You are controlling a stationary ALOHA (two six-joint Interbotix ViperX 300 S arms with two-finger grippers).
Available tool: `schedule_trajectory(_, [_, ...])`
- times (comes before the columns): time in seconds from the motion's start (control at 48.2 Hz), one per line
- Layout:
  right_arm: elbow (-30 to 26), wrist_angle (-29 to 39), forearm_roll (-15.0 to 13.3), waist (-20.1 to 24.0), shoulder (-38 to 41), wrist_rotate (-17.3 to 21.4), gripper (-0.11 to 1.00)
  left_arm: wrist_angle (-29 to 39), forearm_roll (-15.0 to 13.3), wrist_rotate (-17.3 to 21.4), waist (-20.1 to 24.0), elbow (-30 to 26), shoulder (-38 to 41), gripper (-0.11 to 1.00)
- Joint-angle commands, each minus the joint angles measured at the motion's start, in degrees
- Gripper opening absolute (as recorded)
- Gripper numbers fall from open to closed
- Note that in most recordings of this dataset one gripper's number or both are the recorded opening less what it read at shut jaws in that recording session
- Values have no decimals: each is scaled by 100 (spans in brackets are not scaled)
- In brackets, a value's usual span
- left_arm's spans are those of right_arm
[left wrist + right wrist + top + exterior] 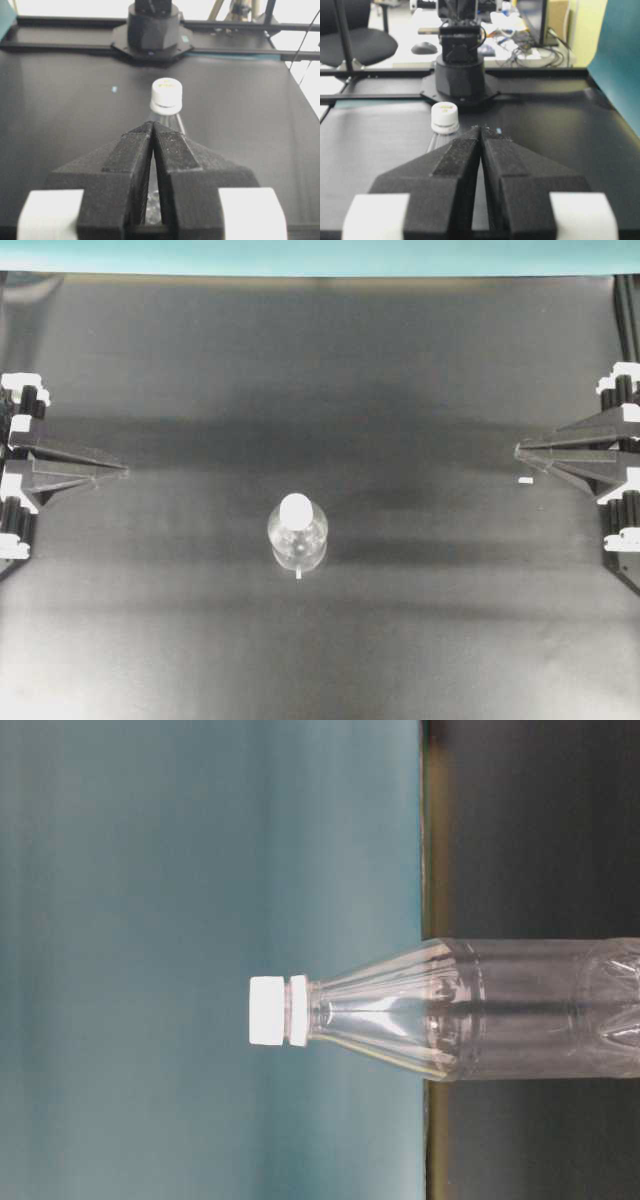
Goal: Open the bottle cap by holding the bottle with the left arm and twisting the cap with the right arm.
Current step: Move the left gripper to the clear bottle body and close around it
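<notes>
A small clear bottle (297,537) stands upright near the middle of the black table, its white bottle cap (296,509) on top. The table-level view, turned sideways, shows the cap (267,1011) seated on the bottle (480,1010). My left gripper (122,471) rests at the left edge, shut and empty, its tips pointing at the bottle, far from it. My right gripper (519,450) rests at the right edge, also shut and empty. In the left wrist view the cap (166,93) rises just beyond the closed tips (152,123). In the right wrist view the cap (444,117) sits left of the tips (481,128).
A black mat (400,370) covers the table, with a teal backdrop (320,255) along the far edge. A small white fleck (525,481) lies on the mat near the right gripper. Each arm's base (152,30) stands opposite the other.
</notes>
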Motion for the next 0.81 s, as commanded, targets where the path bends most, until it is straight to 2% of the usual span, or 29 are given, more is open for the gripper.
schedule_trajectory(0.0, [-88,-35,18,-105,79,-9,3,-18,246,44,62,-211,105,14])
schedule_trajectory(0.062, [-88,26,53,-105,79,0,9,-26,246,70,70,-334,220,18])
schedule_trajectory(0.104, [-97,105,70,-105,79,0,12,-44,246,79,70,-404,290,14])
schedule_trajectory(0.145, [-97,176,79,-105,79,0,8,-44,246,79,79,-492,413,10])
schedule_trajectory(0.228, [-105,272,79,-105,79,0,4,-79,246,79,105,-633,598,10])
schedule_trajectory(0.457, [-114,308,79,-105,79,0,3,-686,246,88,141,-905,1248,13])
schedule_trajectory(0.519, [-114,308,79,-105,79,0,3,-896,246,88,149,-958,1468,20])
schedule_trajectory(0.581, [-114,316,79,-105,79,0,3,-1107,246,88,149,-1046,1740,32])
schedule_trajectory(0.727, [-123,325,79,-105,79,0,3,-1529,246,44,149,-1362,2391,76])
schedule_trajectory(0.789, [-132,325,88,-105,79,9,3,-1714,246,18,149,-1556,2760,91])
